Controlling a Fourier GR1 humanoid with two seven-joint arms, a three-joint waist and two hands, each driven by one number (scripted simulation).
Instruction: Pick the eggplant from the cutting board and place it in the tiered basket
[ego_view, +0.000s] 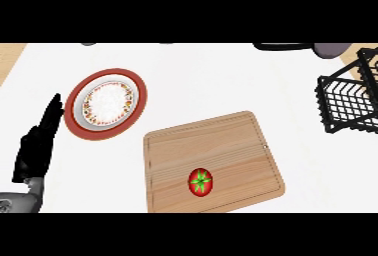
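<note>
Left hand (37, 147): released, fingers straight and pointing away from the robot, holding nothing; resting at the view's left edge.
Right hand: not in view.
Task's thing: red round vegetable (201, 181) with a green calyx, more tomato than eggplant in look; on the cutting board (221, 145), toward its near edge.
Direction from hand: to the left hand's right, slightly nearer the robot, well apart.
Long axis: none marked; nearly round, calyx up.
Tiered basket (347, 100): far to the hand's right, beyond the board.
Judgement: the basket's side favours a right-arm carry.

Red vegetable (200, 181) with green stem, tan wood-grain cutting board (221, 145), red-rimmed white plate (71, 109), black wire basket (322, 100)
</note>
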